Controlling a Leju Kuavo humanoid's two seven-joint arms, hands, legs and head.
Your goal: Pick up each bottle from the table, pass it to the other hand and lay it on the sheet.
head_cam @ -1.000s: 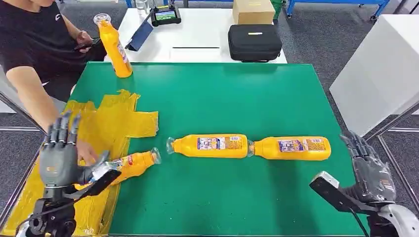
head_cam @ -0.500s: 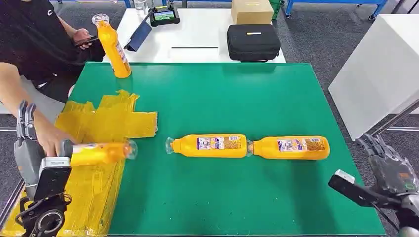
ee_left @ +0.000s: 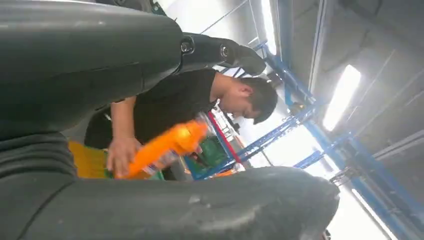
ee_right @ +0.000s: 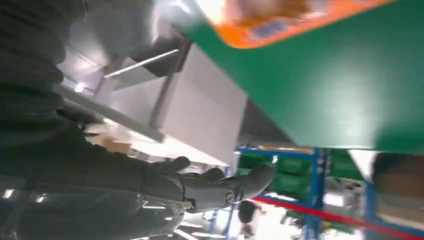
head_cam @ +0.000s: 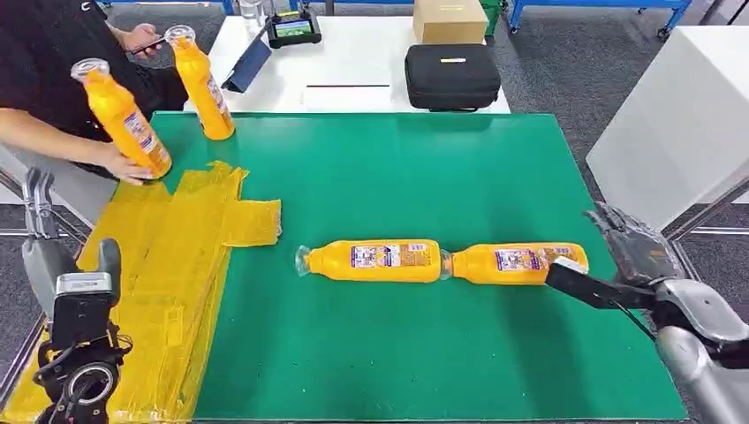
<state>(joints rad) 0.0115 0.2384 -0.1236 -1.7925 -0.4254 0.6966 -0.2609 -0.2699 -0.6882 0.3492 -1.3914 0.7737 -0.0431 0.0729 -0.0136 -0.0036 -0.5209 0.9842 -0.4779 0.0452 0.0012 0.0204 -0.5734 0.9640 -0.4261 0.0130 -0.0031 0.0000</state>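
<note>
From our head view, we see the green counter (head_cam: pixel 397 177) with a yellow sheet (head_cam: pixel 168 265) spread over its left side. Two bottles lie end to end near the middle: the left bottle (head_cam: pixel 375 261) with its cap pointing left, the right bottle (head_cam: pixel 521 263) touching its base. At the far left corner a third bottle (head_cam: pixel 203 84) stands upright on the green. A person (head_cam: pixel 53 79) beside the counter's left edge holds a fourth bottle (head_cam: pixel 124 119), tilted, its base at the sheet's far edge. Our left hand (head_cam: pixel 44 256) is raised off the counter's left side, over the sheet's edge, its fingers pointing up and apart, holding nothing. Our right hand (head_cam: pixel 636 247) is at the counter's right edge, just beside the right bottle's base; its fingers are spread and empty. Beyond the green counter stands a white one (head_cam: pixel 353 71) carrying a black case (head_cam: pixel 453 75) and a cardboard box (head_cam: pixel 450 19).

At the left wrist, our hand (ee_left: pixel 150 205) takes up much of the frame, thumb and fingers apart with nothing between them. Past it the person (ee_left: pixel 175 100) grips the tilted orange bottle (ee_left: pixel 165 147) above the yellow sheet (ee_left: pixel 87 162).

At the right wrist, our hand (ee_right: pixel 200 187) shows its fingers (ee_right: pixel 250 182) extended and apart, empty. The green counter (ee_right: pixel 325 90) runs across the frame with the blurred orange bottle (ee_right: pixel 280 20) lying on it, well apart from the fingers in this turned view.
</note>
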